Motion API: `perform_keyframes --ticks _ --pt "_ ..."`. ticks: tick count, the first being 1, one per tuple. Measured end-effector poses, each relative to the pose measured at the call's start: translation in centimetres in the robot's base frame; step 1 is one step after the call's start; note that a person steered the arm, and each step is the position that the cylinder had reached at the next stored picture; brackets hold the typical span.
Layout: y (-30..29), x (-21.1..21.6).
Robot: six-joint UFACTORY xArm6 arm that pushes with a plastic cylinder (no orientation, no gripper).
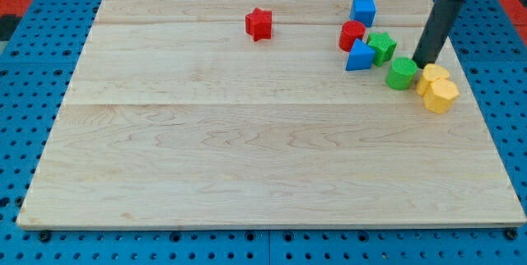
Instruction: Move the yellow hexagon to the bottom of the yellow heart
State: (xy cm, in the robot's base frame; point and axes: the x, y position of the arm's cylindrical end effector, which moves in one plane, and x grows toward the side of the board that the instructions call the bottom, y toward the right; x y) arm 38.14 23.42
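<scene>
Two yellow blocks touch each other near the board's right edge. The upper one (433, 75) looks like the yellow heart. The lower one (442, 95) looks like the yellow hexagon and sits just below and slightly right of the heart. My tip (426, 62) stands at the heart's upper left edge, touching or nearly touching it, between the heart and the green block (403, 73). The dark rod rises from the tip toward the view's top right.
A green star (381, 47), a blue triangle (358, 56), a red cylinder (352, 34) and a blue cube (362, 11) cluster left of my tip. A red star (258, 24) lies alone at top centre. The wooden board (247, 158) rests on a blue pegboard.
</scene>
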Motion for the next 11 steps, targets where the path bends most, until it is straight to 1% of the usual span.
perform_keyframes --ticks 2,5,6,7,8,9,11 --pt "-0.1 3.0" --pt "-0.6 3.0" --pt "0.5 1.9" --pt "3.9 1.2" --pt "4.0 3.5" --pt "3.7 7.1" --pt "3.7 9.0"
